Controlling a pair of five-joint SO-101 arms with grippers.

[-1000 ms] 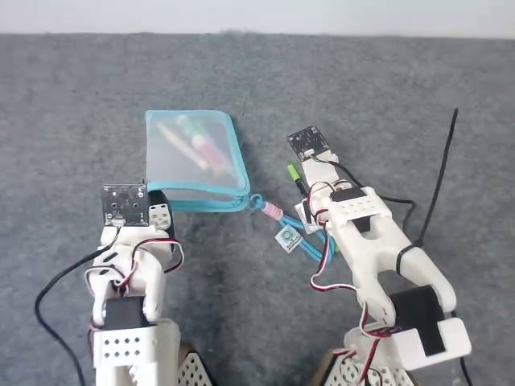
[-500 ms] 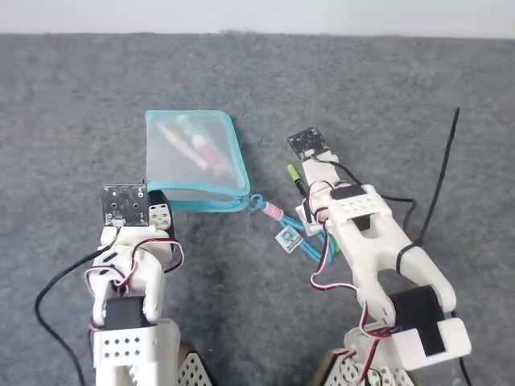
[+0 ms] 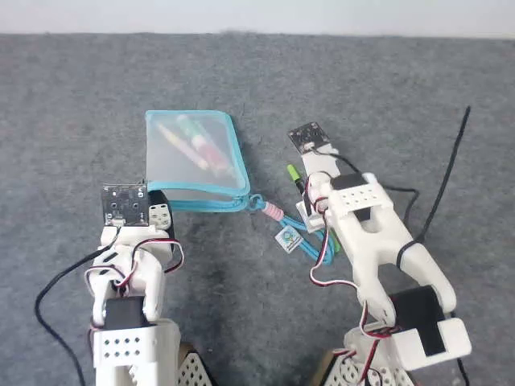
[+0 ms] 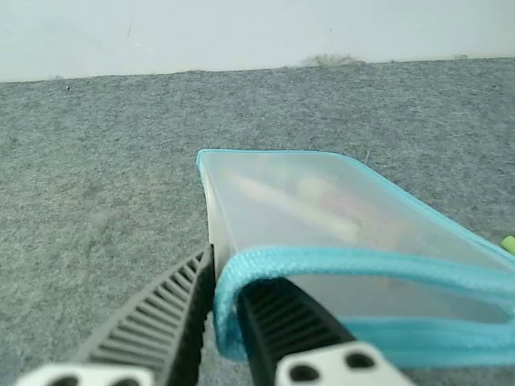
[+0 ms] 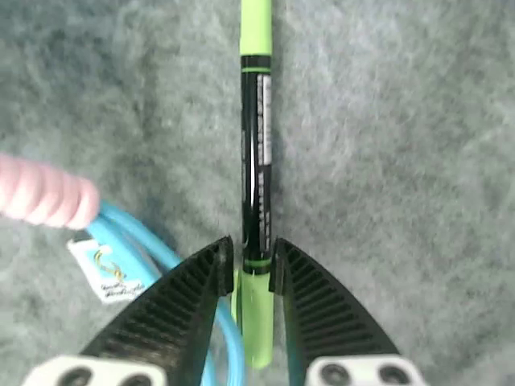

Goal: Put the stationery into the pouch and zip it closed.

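Observation:
A clear pouch with turquoise trim [image 3: 195, 158] lies on the grey carpet and holds a few pens. My left gripper [image 4: 225, 310] is shut on the pouch's zipper edge [image 4: 241, 273] at its near left corner [image 3: 158, 203]. From the pouch's right corner a pink bead and blue cord with a small tag [image 3: 287, 238] trail out. A green and black pen [image 5: 256, 173] lies next to the cord; its green tip [image 3: 293, 172] pokes out beyond the right arm. My right gripper [image 5: 250, 265] is closed around the pen's lower end, fingers [image 5: 201, 281] touching both sides.
Grey carpet [image 3: 88, 88] covers the whole floor up to a white wall at the back. A black cable [image 3: 447, 173] runs along the right side beside the right arm.
The right arm has shifted a little forward and upward in the view, and its cable has swung right. The left arm and pouch have stayed still.

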